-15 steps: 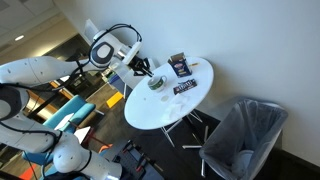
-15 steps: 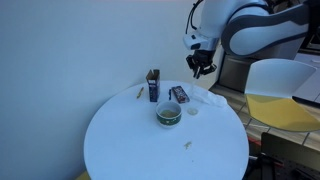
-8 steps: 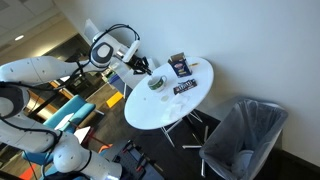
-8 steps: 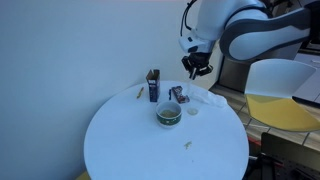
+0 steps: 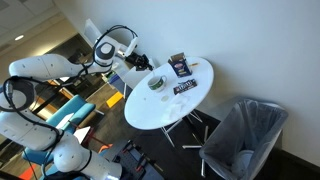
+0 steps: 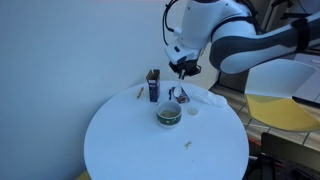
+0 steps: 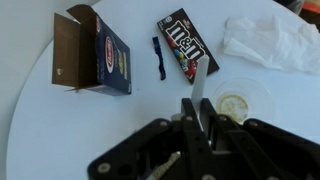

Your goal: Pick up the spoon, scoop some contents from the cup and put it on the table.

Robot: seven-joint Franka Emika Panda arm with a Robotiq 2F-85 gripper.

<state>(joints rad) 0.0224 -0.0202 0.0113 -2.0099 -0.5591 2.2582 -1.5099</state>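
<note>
Low and round on the table (image 6: 120, 145), a little beyond its middle: the cup (image 6: 168, 115), pale rim, dark greenish outside, pale fill, upright in both exterior views. Just beside it, a small clear disc (image 6: 192, 111). Behind it, a flat dark packet (image 6: 178, 94), an upright dark blue box (image 6: 153, 85) and a crumpled white tissue (image 6: 210, 98), all near, none seen touching the cup.

Above the packet, well off the tabletop: the gripper (image 6: 181, 68), jaws together, clamped on a slim grey strip (the spoon (image 7: 202, 85), by the look of it). Plain in the wrist view, small but visible in one exterior view.

Long axis of the spoon: straight out from between the fingers, free end toward the packet, passing just beside the clear disc. Bowl end free, handle end in the jaws.

From the jaws, the cup: lower, and toward the camera-side edge of the table in an exterior view. Hidden in the wrist view, probably under the gripper's own body.

Judged: pick-up done, scoop not yet begun. Next, likely a descent and a short shift toward the cup, spoon tip tilted into the fill. Only one arm, so no choice of reach. Risks: the thin spoon twisting in the pinch against the rim, or the light cup nudged aside.
</note>
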